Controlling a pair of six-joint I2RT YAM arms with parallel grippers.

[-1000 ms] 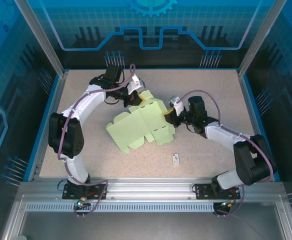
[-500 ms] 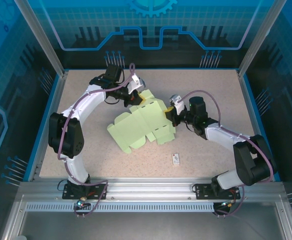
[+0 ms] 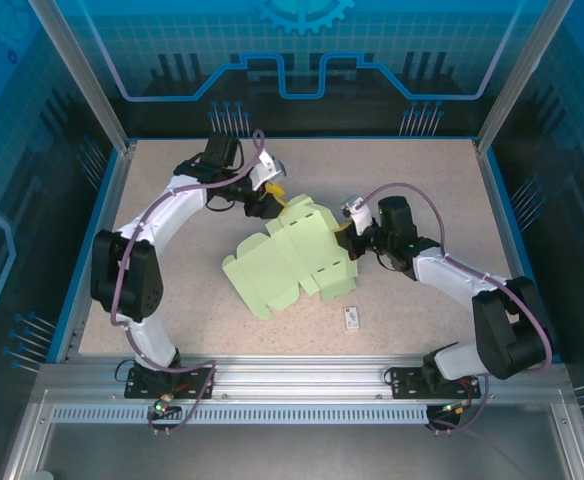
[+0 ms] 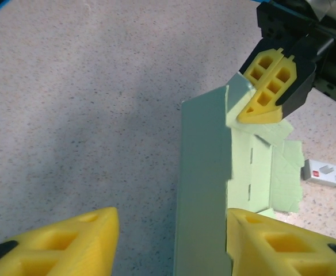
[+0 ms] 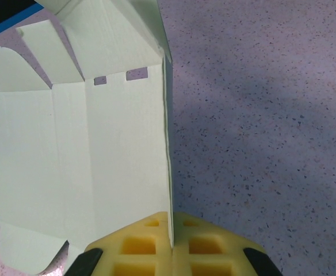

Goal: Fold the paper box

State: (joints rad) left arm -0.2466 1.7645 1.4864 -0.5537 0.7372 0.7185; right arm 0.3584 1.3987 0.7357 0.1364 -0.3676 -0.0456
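The paper box (image 3: 292, 265) is a pale mint-green flat cut-out with flaps, lying mid-table. Its right edge is lifted. My right gripper (image 3: 344, 229) is shut on that edge. In the right wrist view the thin card (image 5: 70, 161) runs straight into the closed yellow fingers of that gripper (image 5: 172, 241). My left gripper (image 3: 275, 203) stands open at the box's far corner. In the left wrist view, a raised panel of the card (image 4: 205, 184) stands between the spread fingers of the left gripper (image 4: 172, 221), close to the right-hand finger (image 4: 277, 244). The right gripper (image 4: 268, 86) pinches a flap beyond.
A tiny white tag (image 3: 352, 318) lies near the box's front right corner, also visible as the tag (image 4: 326, 172) in the left wrist view. Speckled tabletop (image 3: 172, 280) surrounds the box, bounded by blue walls and a metal rail at the front.
The left gripper has opened and let go of the card's far corner. The right gripper closed on the right edge, and the box has shifted slightly right and nearer.
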